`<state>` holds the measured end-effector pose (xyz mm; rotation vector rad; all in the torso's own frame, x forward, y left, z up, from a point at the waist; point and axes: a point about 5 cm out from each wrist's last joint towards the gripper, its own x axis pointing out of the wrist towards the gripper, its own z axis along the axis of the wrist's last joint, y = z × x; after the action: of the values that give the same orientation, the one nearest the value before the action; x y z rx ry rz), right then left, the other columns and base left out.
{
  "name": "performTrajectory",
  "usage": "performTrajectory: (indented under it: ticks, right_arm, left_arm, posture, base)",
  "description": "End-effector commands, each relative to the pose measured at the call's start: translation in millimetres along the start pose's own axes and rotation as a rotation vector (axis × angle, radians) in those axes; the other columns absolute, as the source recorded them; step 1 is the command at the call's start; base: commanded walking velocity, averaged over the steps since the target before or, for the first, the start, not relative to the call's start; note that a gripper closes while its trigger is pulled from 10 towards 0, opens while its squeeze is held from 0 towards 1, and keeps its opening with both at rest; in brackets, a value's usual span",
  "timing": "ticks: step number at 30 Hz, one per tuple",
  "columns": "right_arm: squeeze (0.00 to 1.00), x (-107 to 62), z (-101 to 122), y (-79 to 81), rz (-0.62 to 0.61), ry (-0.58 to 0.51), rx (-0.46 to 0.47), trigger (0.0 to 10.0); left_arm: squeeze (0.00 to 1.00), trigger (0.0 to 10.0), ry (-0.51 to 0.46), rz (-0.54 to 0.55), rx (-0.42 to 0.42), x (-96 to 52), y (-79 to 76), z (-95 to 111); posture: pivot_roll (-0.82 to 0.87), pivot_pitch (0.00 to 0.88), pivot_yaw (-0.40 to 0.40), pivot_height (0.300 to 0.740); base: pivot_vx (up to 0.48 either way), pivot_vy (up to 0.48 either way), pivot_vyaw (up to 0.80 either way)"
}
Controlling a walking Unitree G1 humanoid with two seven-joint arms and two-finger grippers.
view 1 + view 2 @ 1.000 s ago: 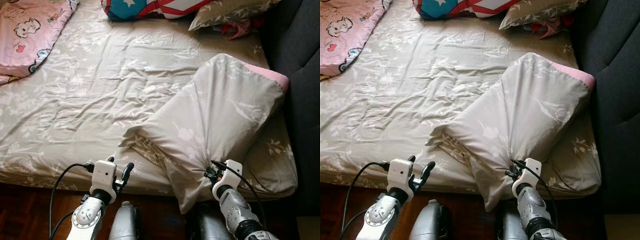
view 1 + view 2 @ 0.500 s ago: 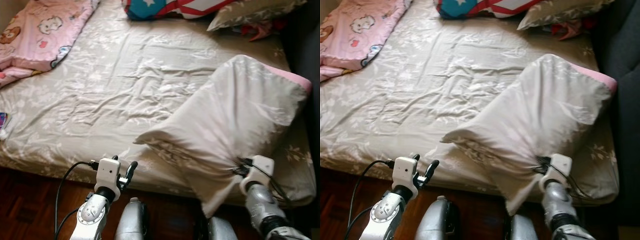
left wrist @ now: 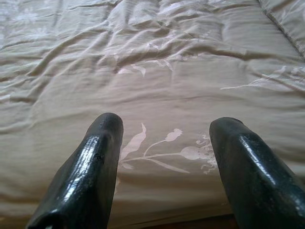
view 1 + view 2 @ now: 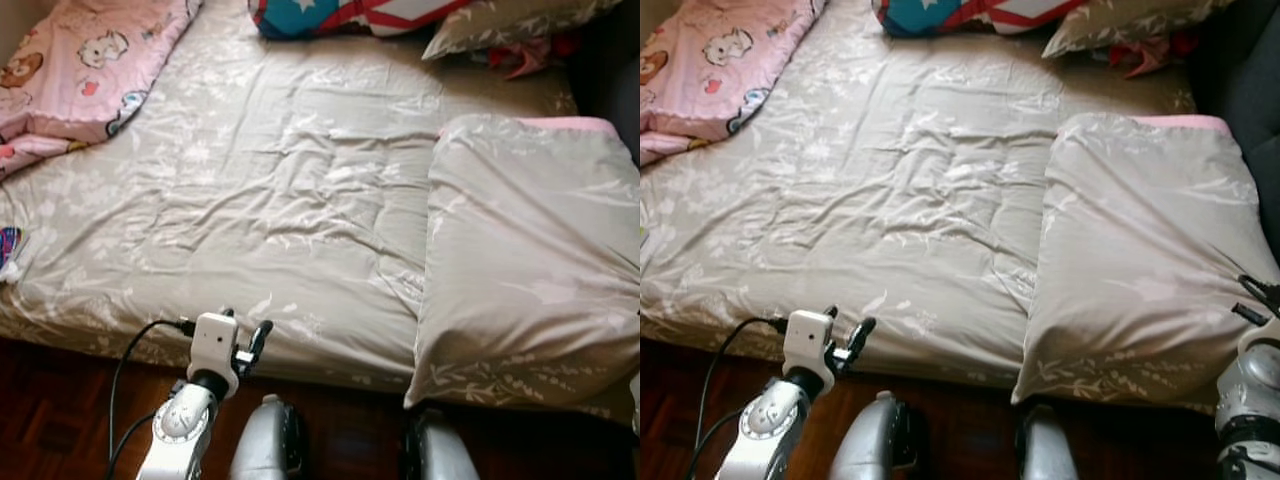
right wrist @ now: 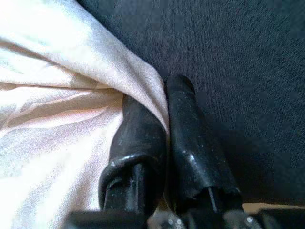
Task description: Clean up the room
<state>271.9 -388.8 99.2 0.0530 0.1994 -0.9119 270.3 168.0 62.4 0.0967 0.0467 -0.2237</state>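
Observation:
A large grey floral pillow with a pink edge lies flat along the right side of the bed, its near end at the front edge. My right gripper is shut on a fold of the pillow's fabric at its near right corner, beside dark upholstery. The right arm shows at the far right. My left gripper hovers open at the bed's front edge with nothing between its fingers, pointing over the wrinkled grey sheet.
A pink cartoon blanket is bunched at the back left. A blue, red and white cushion, another grey pillow and a red cloth lie at the head. Dark upholstery borders the right. Dark wood floor runs below.
The pillow has swung from lying slanted across the bed to lying straight along its right side, and my right gripper has gone right with it. The left arm has barely moved.

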Motion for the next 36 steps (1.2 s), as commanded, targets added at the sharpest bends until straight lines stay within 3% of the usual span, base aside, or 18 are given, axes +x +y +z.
performTrajectory:
  ticks: [1, 6, 7, 8, 9, 12, 13, 14, 17, 20, 21, 25, 31, 32, 34, 36]
  right_arm:
    - [0.0, 3.6, 6.5, -21.5, -0.074, -0.043, -0.013, 0.0]
    - [0.0, 1.9, 4.6, -15.1, -0.035, -0.051, -0.035, 0.0]
    - [0.0, 1.1, 4.3, -10.8, -0.007, -0.061, -0.057, 3.2]
    - [0.0, 0.4, 4.1, -7.9, 0.013, -0.067, -0.072, 3.2]
    - [0.0, -0.2, 3.5, -5.6, 0.025, -0.071, -0.088, 10.0]
    - [0.0, -3.9, -1.1, 4.7, 0.079, -0.068, -0.064, 10.0]
    - [0.86, -8.7, -3.7, 16.8, 0.16, -0.084, -0.036, 10.0]
    - [1.0, -12.0, -5.0, 24.3, 0.215, -0.094, -0.023, 10.0]
    - [1.0, -21.1, -9.2, 42.5, 0.355, -0.117, -0.019, 10.0]
    - [0.99, -32.3, -20.8, 55.8, 0.445, -0.125, -0.096, 10.0]
    - [0.0, -35.4, -26.2, 57.5, 0.455, -0.113, -0.098, 10.0]
    - [0.0, -45.8, -44.6, 61.5, 0.481, -0.072, -0.098, 10.0]
    - [0.0, -84.5, -83.3, 90.8, 0.719, 0.028, -0.086, 10.0]
    - [0.0, -98.0, -99.9, 92.0, 0.727, 0.065, -0.072, 10.0]
    - [0.0, -108.0, -116.5, 89.0, 0.713, 0.115, -0.073, 10.0]
    - [0.0, -118.5, -134.8, 84.5, 0.685, 0.197, -0.014, 10.0]
  left_arm:
    - [0.0, 10.0, 0.05, 0.008, -0.009, -7.8, 2.4, -13.0]
    - [0.0, 10.0, 0.055, 0.009, -0.009, -8.4, 2.7, -14.5]
    - [0.0, 10.0, 0.059, 0.008, -0.009, -8.8, 2.4, -15.6]
    - [0.0, 10.0, 0.062, 0.007, -0.009, -9.1, 2.2, -16.4]
    - [0.0, 10.0, 0.063, 0.007, -0.009, -9.2, 2.0, -17.0]
    - [0.0, 10.0, 0.065, 0.008, -0.014, -9.0, 1.6, -17.5]
    - [0.0, 10.0, 0.064, 0.008, -0.017, -8.6, 0.8, -17.8]
    - [0.0, 10.0, 0.066, 0.01, -0.023, -8.5, 0.4, -18.5]
    - [0.0, 10.0, 0.077, 0.021, -0.043, -8.9, 0.4, -21.5]
    - [0.0, 10.0, 0.095, 0.048, -0.08, -10.9, 2.6, -26.4]
    - [0.0, 10.0, 0.102, 0.057, -0.09, -11.8, 3.7, -27.9]
    - [0.0, 10.0, 0.122, 0.087, -0.125, -14.4, 8.1, -32.8]
    - [0.0, 10.0, 0.166, 0.11, -0.158, -15.5, 11.4, -43.4]
    - [0.0, 10.0, 0.183, 0.113, -0.162, -15.2, 11.3, -47.3]
    - [0.0, 10.0, 0.195, 0.122, -0.163, -14.7, 11.7, -50.0]
    - [0.0, 10.0, 0.213, 0.139, -0.176, -14.3, 12.7, -53.5]
  posture:
    - [-0.02, 0.292, 0.082, 0.652]
    - [-0.02, 0.295, 0.084, 0.652]
    - [-0.02, 0.295, 0.084, 0.652]
    - [-0.02, 0.295, 0.084, 0.652]
    - [-0.03, 0.294, 0.083, 0.652]
    - [-0.03, 0.294, 0.083, 0.652]
    - [-0.03, 0.294, 0.082, 0.652]
    - [-0.03, 0.295, 0.081, 0.652]
    - [-0.03, 0.295, 0.081, 0.652]
    - [-0.02, 0.294, 0.081, 0.652]
    - [-0.02, 0.295, 0.083, 0.652]
    - [-0.02, 0.295, 0.085, 0.652]
    - [-0.04, 0.288, 0.084, 0.652]
    - [-0.04, 0.286, 0.084, 0.652]
    - [-0.04, 0.286, 0.084, 0.656]
    - [-0.03, 0.281, 0.09, 0.671]
  base:
    - [0.0, 0.0, 0.0]
    - [0.0, 0.0, 0.0]
    - [0.0, 0.0, 0.0]
    - [0.0, 0.0, 0.0]
    - [0.0, 0.0, 0.0]
    - [0.0, 0.0, 0.0]
    - [0.0, 0.0, 0.0]
    - [0.0, 0.0, 0.0]
    - [0.0, 0.0, 0.0]
    - [0.0, 0.0, 0.0]
    - [0.0, 0.0, 0.0]
    - [0.0, 0.0, 0.0]
    - [0.0, 0.0, 0.0]
    - [0.0, 0.0, 0.0]
    - [0.0, 0.0, 0.0]
    - [0.0, 0.0, 0.0]
